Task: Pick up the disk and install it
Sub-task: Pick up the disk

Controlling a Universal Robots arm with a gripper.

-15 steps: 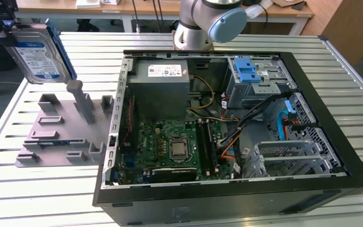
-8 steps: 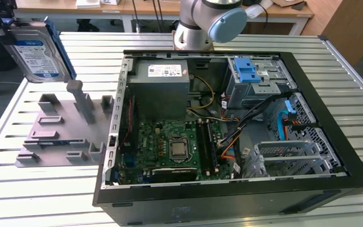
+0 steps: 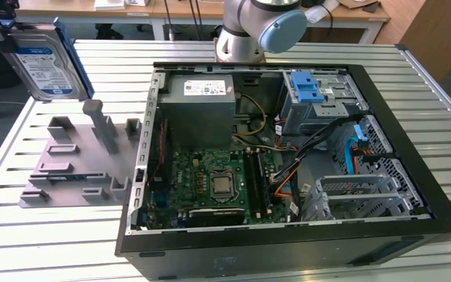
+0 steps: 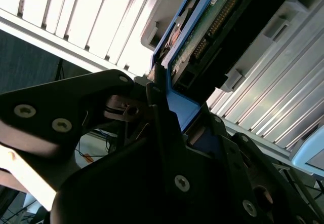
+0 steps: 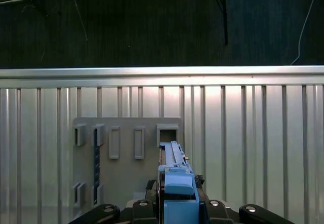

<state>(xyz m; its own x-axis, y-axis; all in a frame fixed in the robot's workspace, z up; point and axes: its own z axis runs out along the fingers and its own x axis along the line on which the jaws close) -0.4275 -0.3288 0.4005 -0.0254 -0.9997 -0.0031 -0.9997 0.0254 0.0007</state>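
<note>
One step looks done: your gripper (image 4: 164,95) has its fingers clamped on the disk (image 3: 47,64) by its blue rail, holding it above the grey stand (image 3: 77,158). Installing it, I judge, calls for aligning it with a bay in the open computer case (image 3: 288,247), well apart.

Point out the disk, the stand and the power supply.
disk (image 3: 49,61), exterior view, on its white-and-blue label.
stand (image 3: 92,167), exterior view, on its flat grey base.
power supply (image 3: 198,117), exterior view, on the grey face below its sticker.
</note>
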